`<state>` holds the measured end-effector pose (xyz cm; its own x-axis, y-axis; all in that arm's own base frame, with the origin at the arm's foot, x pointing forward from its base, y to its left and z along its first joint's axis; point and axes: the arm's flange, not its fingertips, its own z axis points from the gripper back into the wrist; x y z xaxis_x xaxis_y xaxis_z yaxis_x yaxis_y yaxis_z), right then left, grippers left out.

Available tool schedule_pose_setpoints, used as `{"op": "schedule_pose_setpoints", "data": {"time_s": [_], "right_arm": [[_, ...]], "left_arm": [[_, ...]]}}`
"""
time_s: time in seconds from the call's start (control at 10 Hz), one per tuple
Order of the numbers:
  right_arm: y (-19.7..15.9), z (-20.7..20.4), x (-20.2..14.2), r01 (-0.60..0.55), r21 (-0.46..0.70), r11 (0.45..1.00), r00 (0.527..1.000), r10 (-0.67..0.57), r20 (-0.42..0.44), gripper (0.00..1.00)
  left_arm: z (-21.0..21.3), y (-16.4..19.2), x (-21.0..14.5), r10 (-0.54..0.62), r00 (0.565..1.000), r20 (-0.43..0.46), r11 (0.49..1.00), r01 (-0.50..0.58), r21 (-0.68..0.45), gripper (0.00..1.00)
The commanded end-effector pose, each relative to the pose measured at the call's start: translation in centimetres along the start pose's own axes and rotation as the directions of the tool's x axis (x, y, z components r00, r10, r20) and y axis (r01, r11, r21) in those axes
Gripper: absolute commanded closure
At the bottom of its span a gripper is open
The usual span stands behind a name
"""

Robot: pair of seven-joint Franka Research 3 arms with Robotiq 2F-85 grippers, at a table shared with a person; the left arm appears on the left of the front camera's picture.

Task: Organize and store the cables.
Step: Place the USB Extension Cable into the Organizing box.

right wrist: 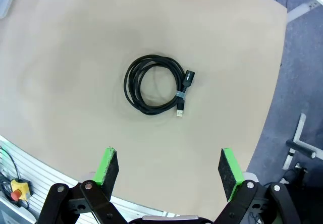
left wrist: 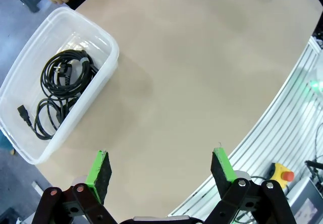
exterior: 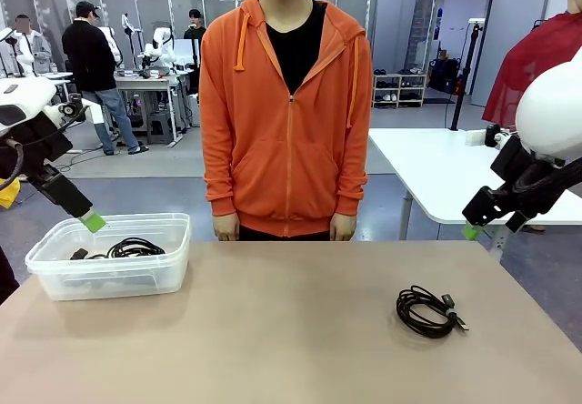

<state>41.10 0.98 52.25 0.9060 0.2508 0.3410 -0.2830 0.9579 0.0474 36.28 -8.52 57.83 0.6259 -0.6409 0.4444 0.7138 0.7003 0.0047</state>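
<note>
Two coiled black cables (left wrist: 63,90) already lie inside the clear, rectangular plastic storage bin (exterior: 55,278) at the left end of the pale brown worktop (exterior: 273,331), one with a chunky black plug end toward the bin's near corner. One job is left, by the look of it: a single thin black cable wound into a round loop, with a USB plug sticking out (right wrist: 154,85), lies flat on the bare worktop toward the right side, well apart from the bin.

The left claw (left wrist: 159,171) hangs above the worktop just beside the bin, green pads spread wide and nothing between them. The right claw (right wrist: 166,168) hovers high over the loose coil, its jaws also fully apart and empty — the wrist view looks almost straight down on the loop, which sits a little ahead of the fingers' line.

So the step in hand is most likely the pick-up of this last cable by the right arm. The next move calls for a descent onto the coil with one pad inside the ring and one outside, so that the bundled strands are pinched together; a flat cable gives little to grab. Whether the small band near the plug binds the loop firmly is hard to tell. A person in an orange hooded jacket (exterior: 286,104) stands at the far edge, hands down — not in the way.
</note>
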Motion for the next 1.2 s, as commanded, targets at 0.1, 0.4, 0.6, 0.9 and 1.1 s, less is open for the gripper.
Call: {"op": "schedule_pose_setpoints", "data": {"time_s": [0.1,0.4,0.6,0.9,1.1], "right_arm": [[0.0,-1.4,1.0,0.065,-0.034,0.997,0.998,-0.065,0.015,0.0],[-0.3,-6.1,3.0,0.126,-0.084,0.989,0.991,-0.129,-0.031,0.0],[-0.6,-9.6,3.4,0.149,-0.12,0.982,0.986,-0.157,-0.063,0.0],[-1.7,-12.3,3.5,0.194,-0.119,0.974,0.974,-0.206,-0.095,0.0],[-2.6,-14.3,3.7,0.228,-0.122,0.966,0.967,-0.239,-0.092,0.0]], "left_arm": [[0.1,0.0,0.3,0.001,1.0,-0.011,1.0,-0.001,0.009,0.0],[0.1,0.0,0.3,0.001,1.0,-0.011,1.0,-0.001,0.009,0.0],[0.1,0.0,0.3,0.001,1.0,-0.011,1.0,-0.001,0.009,0.0],[0.1,0.0,0.3,0.001,1.0,-0.011,1.0,-0.001,0.009,0.0],[0.1,0.0,0.3,0.001,1.0,-0.011,1.0,-0.001,0.009,0.0]]}}
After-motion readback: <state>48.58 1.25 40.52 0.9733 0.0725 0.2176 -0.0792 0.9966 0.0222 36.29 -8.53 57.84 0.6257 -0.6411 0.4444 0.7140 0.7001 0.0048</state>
